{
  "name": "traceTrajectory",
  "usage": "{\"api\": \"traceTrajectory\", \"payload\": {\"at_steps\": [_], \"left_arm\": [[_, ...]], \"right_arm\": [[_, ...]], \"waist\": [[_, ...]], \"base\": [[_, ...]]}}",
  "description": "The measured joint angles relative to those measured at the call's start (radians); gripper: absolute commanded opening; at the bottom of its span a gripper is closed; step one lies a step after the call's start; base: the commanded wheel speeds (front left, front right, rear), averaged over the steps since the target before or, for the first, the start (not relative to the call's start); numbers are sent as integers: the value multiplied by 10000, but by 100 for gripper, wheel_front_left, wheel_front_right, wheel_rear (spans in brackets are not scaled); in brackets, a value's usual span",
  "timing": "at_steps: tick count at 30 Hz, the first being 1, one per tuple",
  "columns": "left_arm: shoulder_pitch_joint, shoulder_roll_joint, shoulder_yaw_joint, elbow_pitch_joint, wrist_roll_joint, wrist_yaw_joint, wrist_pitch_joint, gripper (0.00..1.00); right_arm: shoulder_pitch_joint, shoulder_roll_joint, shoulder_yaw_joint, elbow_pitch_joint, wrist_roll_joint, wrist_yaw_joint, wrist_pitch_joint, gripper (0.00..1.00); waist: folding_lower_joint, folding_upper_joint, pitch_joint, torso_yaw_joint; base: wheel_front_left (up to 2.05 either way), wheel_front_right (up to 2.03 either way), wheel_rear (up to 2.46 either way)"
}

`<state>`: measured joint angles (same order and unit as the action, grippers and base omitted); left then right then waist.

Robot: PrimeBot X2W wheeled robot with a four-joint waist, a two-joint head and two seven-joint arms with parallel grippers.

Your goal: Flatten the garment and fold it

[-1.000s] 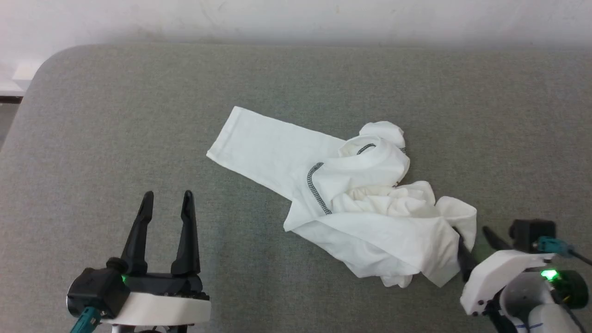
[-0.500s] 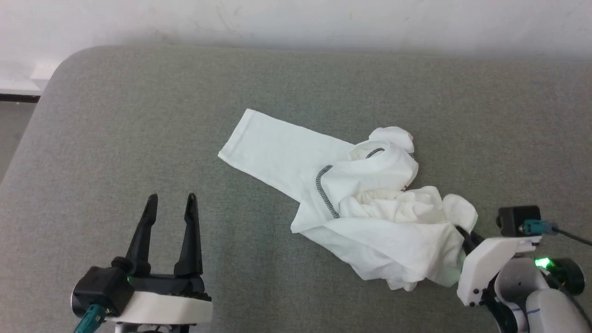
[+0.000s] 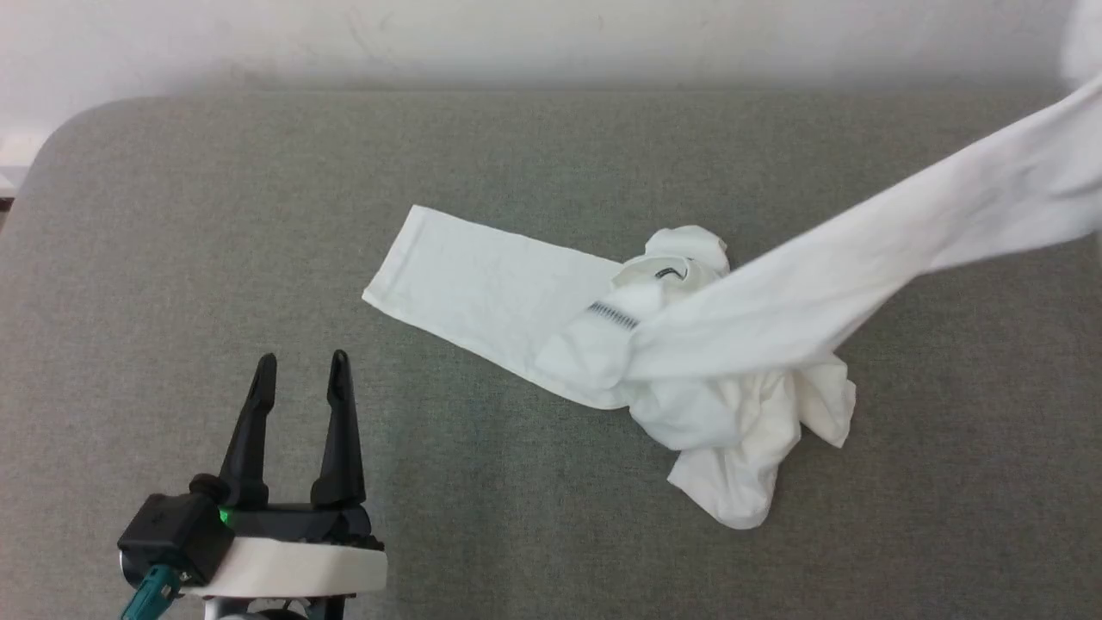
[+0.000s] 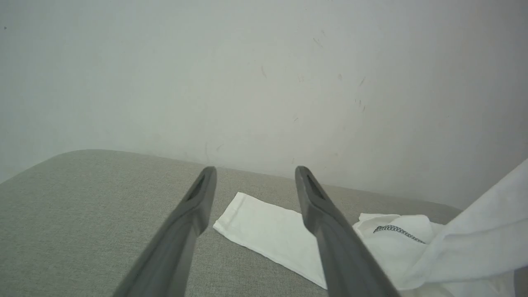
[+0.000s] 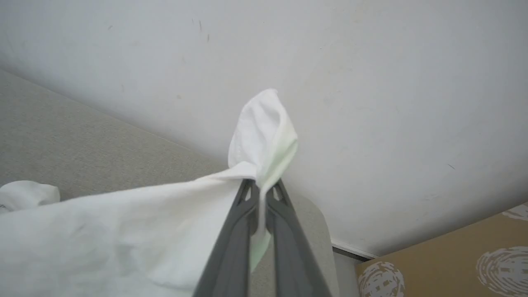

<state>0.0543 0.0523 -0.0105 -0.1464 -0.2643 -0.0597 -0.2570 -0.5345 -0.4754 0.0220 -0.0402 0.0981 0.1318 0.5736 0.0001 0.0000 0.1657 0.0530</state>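
The garment, a white shirt with dark seam stitching, lies crumpled in the middle of the grey cushion. One sleeve lies flat toward the left. Another part is stretched taut up and to the right, off the head view's edge. In the right wrist view my right gripper is shut on a fold of the garment, held up in the air with cloth trailing down to the left. My left gripper stands open low at the left, apart from the cloth. Between its fingers the left wrist view shows the flat sleeve.
A pale wall runs behind the cushion. In the right wrist view the cushion's rounded right end drops to a grey floor, with a brown patterned box beside it. Bare cushion surrounds the garment on most sides.
My right gripper closed on the garment's lower right edge and lifted it up and to the right, out of the head view, stretching the cloth. The head camera shifted slightly. My left gripper stayed open.
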Motion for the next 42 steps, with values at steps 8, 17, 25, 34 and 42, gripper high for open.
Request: {"api": "traceTrajectory", "payload": {"at_steps": [8, 17, 25, 34, 42], "left_arm": [[-256, -4, -109, -21, 0, -8, 0, 100], [-889, -4, -86, 92, 25, -288, 0, 100], [-1077, -4, -2, 295, 107, -380, 0, 100], [-890, -4, 44, 330, 77, -341, 0, 100], [-817, -10, -132, 205, -4, -320, 0, 100]], "right_arm": [[-735, -2360, -1530, 1492, -1068, 0, -228, 0], [624, -1636, -2713, 3030, -1864, 2, -846, 30], [626, -380, -2719, 3292, -1960, 10, -986, 100], [225, 464, -1898, 1797, -332, 10, 263, 100], [873, 1643, -1898, 1532, 892, 8, 2182, 100]], "waist": [[0, 0, 684, 210], [2, 0, 1712, 590], [-1, 0, 1965, 678], [-2, 0, 1277, 315], [-2, 0, 1162, 184]], "base": [[0, 0, 0], [0, 0, 0], [0, 0, 0], [0, 0, 0], [0, 0, 0]]}}
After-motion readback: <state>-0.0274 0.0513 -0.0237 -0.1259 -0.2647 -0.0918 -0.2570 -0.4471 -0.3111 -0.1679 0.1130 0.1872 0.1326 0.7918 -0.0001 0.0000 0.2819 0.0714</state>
